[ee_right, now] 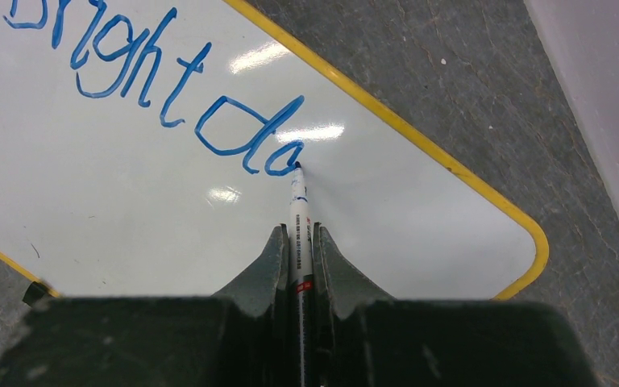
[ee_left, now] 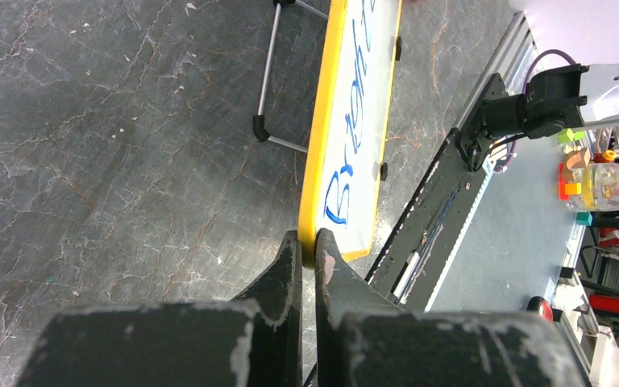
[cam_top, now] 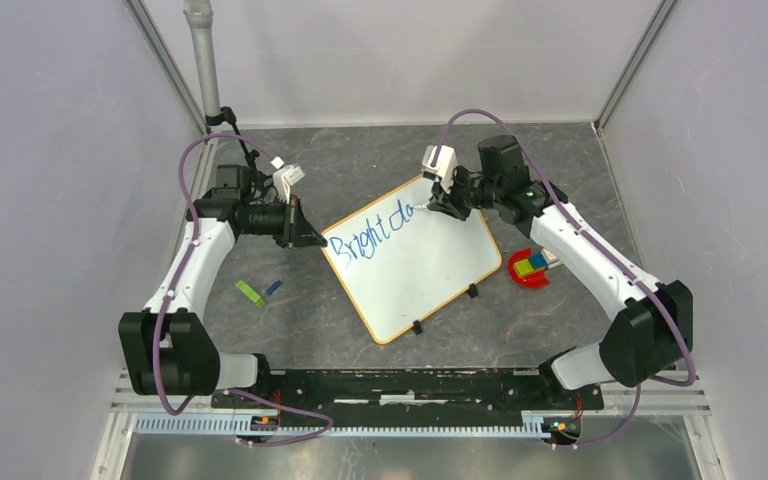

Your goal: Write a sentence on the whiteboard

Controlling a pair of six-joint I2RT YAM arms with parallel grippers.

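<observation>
Pinching a marker (ee_right: 298, 205) with its tip on the whiteboard (cam_top: 430, 280), propped up on a stand, the right gripper (ee_right: 297, 235) sits at the sentence's (cam_top: 365, 240) "Bright da" while the left gripper (ee_left: 307, 242), pressed shut, seemingly braces the board's corner.

Bright, even light from overhead fills all three views. The whiteboard (ee_right: 113, 210) shows three small white glare patches in the right wrist view, where the marker (ee_right: 299, 210) is in sharp focus. Shadows on the grey desk (cam_top: 360, 160) are soft and faint. The left pincer (ee_left: 307, 242) and right pincer (ee_right: 298, 238) look dark and slightly blurred near their lenses. The top view's walls (cam_top: 50, 150) lean outward.
</observation>
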